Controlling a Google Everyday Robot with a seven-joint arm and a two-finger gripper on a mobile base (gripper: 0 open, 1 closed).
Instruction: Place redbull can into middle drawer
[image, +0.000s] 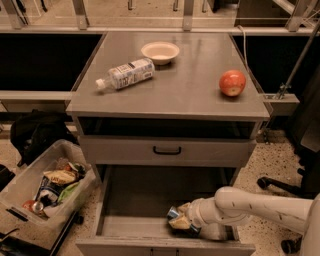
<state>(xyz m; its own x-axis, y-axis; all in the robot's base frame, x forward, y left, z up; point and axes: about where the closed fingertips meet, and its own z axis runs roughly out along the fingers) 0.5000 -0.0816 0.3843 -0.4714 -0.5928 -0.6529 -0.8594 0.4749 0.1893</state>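
Observation:
The middle drawer (131, 199) of the grey cabinet is pulled open, and its flat floor is bare. My white arm reaches in from the right. My gripper (181, 223) is low inside the drawer near its front right, opening around the redbull can (173, 212). The can is tilted, with its shiny end pointing left, just above the drawer floor. The fingers hide most of the can's body.
Above the open drawer is a closed drawer front with a black handle (167, 150). On the cabinet top lie a clear plastic bottle (126, 74), a white bowl (160, 52) and a red apple (232, 83). A clear bin of snacks (42, 187) stands on the floor at the left.

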